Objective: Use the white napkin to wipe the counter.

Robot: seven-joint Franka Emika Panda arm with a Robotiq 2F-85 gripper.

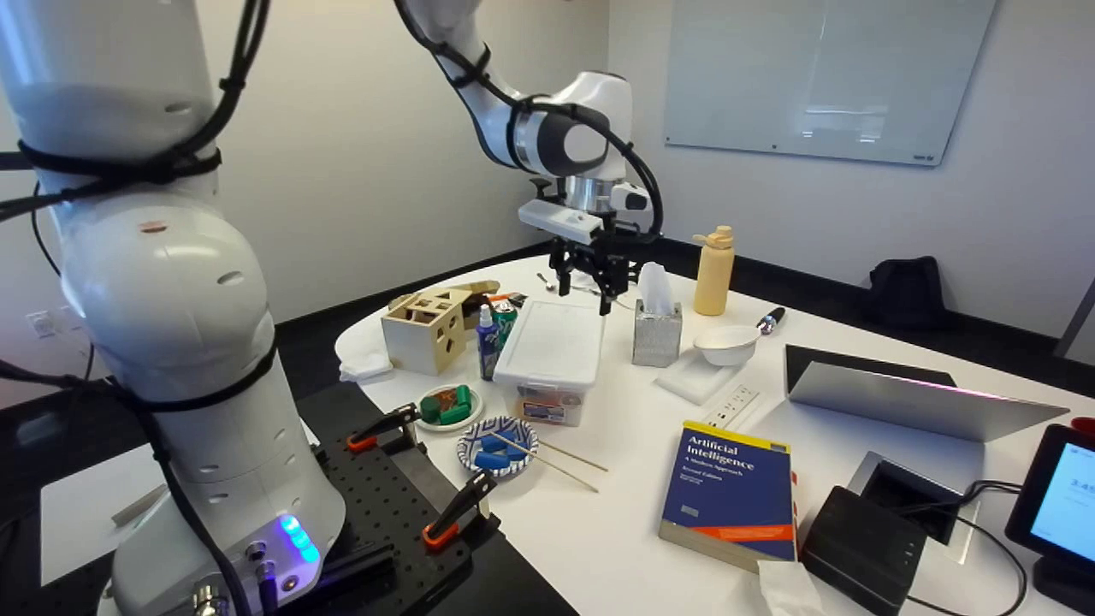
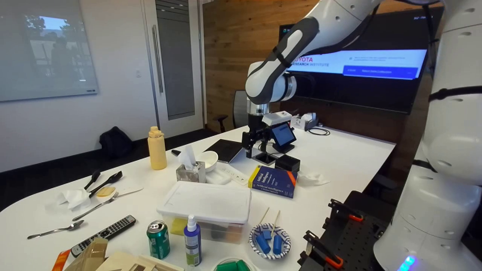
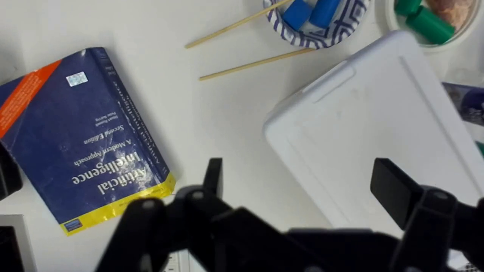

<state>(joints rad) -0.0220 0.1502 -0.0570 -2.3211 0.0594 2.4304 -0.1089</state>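
Broad, smooth white desk (image 2: 339,160) with a curved edge, bearing a flat-topped, white-lidded clear plastic bin (image 2: 205,207).
A thick, glossy dark-blue book (image 3: 89,139) with yellow and orange bands lies flat on the desk; above the desk hangs the black two-fingered robot hand (image 3: 302,179), spread wide and gripping nothing; a crumpled white paper napkin (image 2: 313,179) lies near the book's orange-banded end, in both exterior views.

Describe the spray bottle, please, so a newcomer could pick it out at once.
On the white counter, find the large lidded bin. Beside it, near the green can, stands the spray bottle, set apart by its purple body and white top.
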